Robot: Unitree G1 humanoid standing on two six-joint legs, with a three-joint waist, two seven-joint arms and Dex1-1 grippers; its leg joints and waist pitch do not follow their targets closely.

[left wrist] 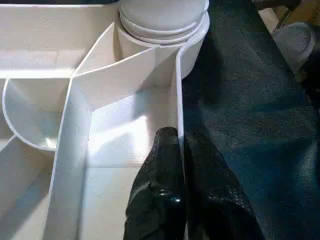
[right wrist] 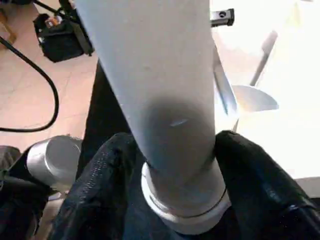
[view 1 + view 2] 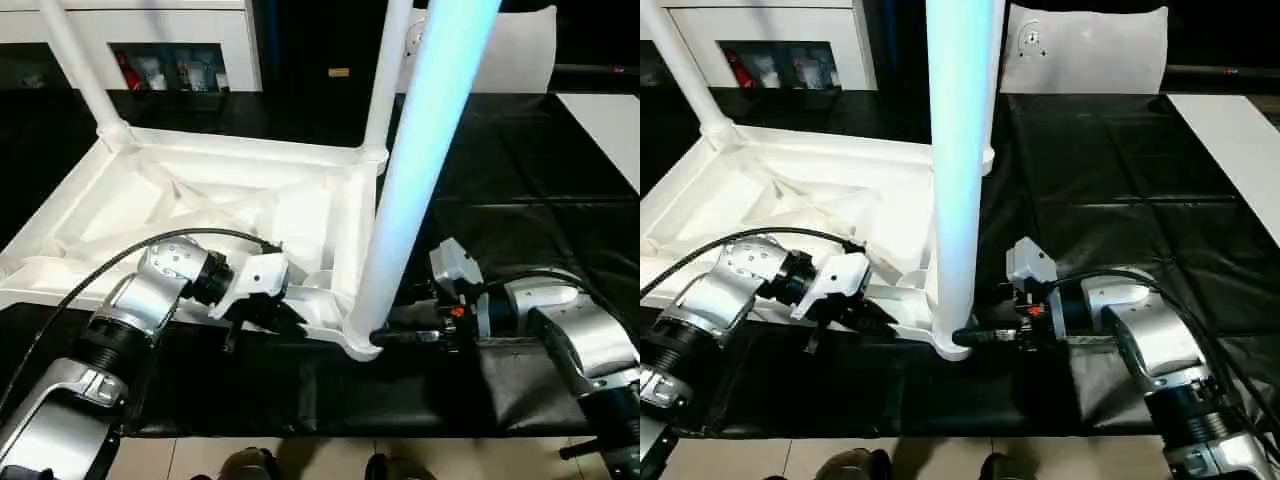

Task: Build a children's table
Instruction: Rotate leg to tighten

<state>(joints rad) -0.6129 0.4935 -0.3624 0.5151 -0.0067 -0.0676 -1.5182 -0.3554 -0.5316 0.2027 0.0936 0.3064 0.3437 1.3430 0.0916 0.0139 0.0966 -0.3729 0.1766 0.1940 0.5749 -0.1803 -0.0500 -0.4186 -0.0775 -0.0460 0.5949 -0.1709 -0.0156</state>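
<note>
The white tabletop [image 3: 200, 215] lies upside down on the black-covered counter [image 3: 1110, 200], its ribbed underside facing up. Three white legs stand upright in its corner sockets: one at the far left corner [image 3: 80, 70], one at the far right corner [image 3: 385, 75], and the nearest leg [image 3: 958, 170] rising from the near right corner socket [image 3: 950, 345] straight toward the head camera. The left gripper [image 3: 270, 312] reaches in from the near side and is pinched tight on the tabletop's thin outer rim wall; in the left wrist view one black finger [image 1: 160, 195] sits inside the rim and the other outside it, just short of the socket holding the leg base. The right gripper [image 3: 985, 337] comes in level from the right at the foot of the nearest leg; in the right wrist view its black fingers [image 2: 100, 190] sit on either side of the leg's base just above the socket collar, seemingly touching the tube. Behind the counter stands a white cabinet with glass doors [image 3: 170, 55].
</note>
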